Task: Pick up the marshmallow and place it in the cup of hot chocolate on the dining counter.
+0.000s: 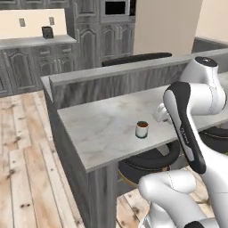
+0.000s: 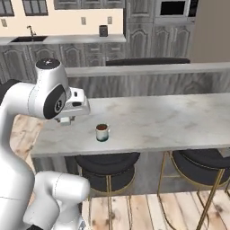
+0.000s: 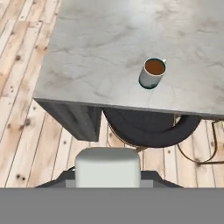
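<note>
The gripper (image 3: 107, 175) apparently clamps the marshmallow (image 3: 107, 167), held high to clear the cup of hot chocolate (image 3: 152, 73)

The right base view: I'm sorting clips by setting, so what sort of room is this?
Most likely a rendered home kitchen with a breakfast bar: a marble dining counter with round black bar stools tucked under it, grey cabinets along the back wall, and a built-in microwave set among them.
</note>
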You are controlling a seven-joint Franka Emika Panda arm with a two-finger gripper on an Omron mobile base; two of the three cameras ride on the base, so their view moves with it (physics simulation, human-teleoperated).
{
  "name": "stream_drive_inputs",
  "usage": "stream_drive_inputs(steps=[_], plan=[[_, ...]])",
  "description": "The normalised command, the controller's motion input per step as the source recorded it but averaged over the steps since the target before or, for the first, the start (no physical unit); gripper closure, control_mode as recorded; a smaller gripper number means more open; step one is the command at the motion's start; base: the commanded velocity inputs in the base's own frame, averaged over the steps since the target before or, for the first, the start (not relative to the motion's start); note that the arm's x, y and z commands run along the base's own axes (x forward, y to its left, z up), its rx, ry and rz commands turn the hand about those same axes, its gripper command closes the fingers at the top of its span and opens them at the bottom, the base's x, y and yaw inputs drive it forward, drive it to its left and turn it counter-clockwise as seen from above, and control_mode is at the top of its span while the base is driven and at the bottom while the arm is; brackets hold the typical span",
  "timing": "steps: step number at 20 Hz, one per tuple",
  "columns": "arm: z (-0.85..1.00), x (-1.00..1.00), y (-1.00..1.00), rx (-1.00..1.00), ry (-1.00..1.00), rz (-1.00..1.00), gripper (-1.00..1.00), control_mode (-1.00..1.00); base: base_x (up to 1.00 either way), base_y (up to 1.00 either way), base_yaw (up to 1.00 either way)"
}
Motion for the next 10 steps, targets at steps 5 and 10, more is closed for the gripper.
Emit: stream_drive_inputs(steps=[5,10], plan=[[0.0,0.0,0.0,0.0,0.0,0.0,1.0,1.0,0.15,-0.9,0.34],[0.0,0.0,0.0,0.0,0.0,0.0,1.0,1.0,0.32,-0.53,0.24]])
